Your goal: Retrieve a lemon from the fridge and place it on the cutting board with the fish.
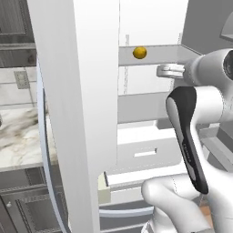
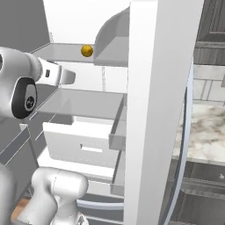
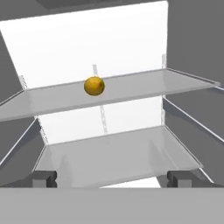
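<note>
The fridge (image 1: 150, 27) stands open with its white interior facing me. The lemon (image 1: 139, 53) (image 2: 87, 50) (image 3: 94, 85), small, round and yellow, rests alone on an upper glass shelf (image 3: 144, 87). My gripper (image 3: 113, 179) is open, its two dark fingertips (image 3: 43, 178) set wide apart with nothing between them. It hangs in front of the fridge, below and short of the lemon, just above the lower shelf (image 3: 118, 153). The pale hand (image 1: 170, 70) (image 2: 59, 75) sits to the right of the lemon in the left base view. The cutting board and the fish are out of view.
Open fridge doors flank the arm: one white door (image 1: 77, 113) on the left, another (image 2: 154, 110) with bins (image 2: 116, 48) on the right. White drawers (image 1: 145, 152) (image 2: 83, 143) sit under the shelves. Marble counter (image 1: 18, 136) (image 2: 206, 132) lies beyond the doors.
</note>
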